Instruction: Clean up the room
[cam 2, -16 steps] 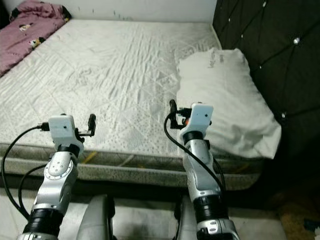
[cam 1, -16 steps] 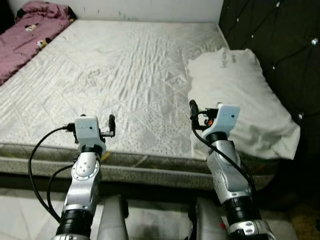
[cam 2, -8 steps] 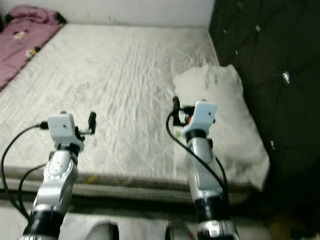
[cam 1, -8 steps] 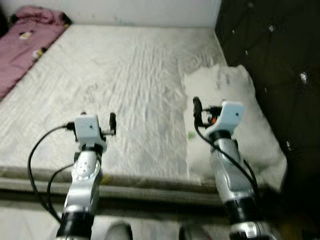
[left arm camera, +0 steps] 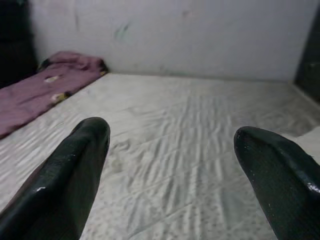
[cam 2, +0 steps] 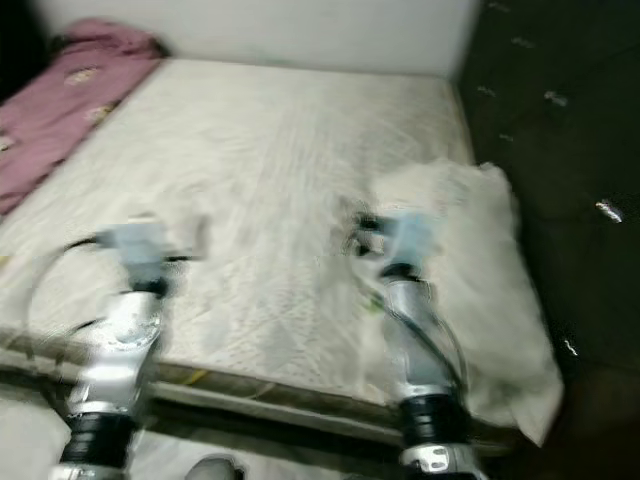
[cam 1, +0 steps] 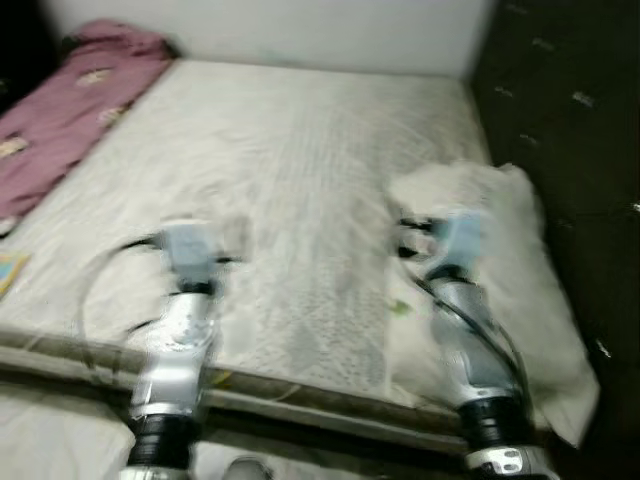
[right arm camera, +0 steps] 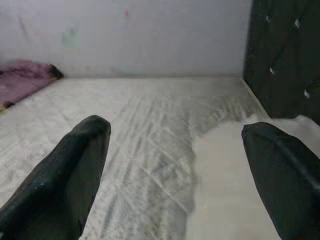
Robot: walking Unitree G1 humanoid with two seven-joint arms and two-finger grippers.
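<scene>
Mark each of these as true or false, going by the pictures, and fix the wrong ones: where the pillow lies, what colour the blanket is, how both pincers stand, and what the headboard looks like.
1. The white pillow lies on the bed's right side, next to the dark headboard. True.
2. The blanket at the far left of the mattress is blue. False: it is pinkish purple.
3. The left pincer is open and holds nothing. True.
4. The right pincer is shut on the pillow. False: its fingers are spread wide and empty, above the mattress and the pillow's edge.
5. The headboard is white and smooth. False: it is dark and tufted.
</scene>
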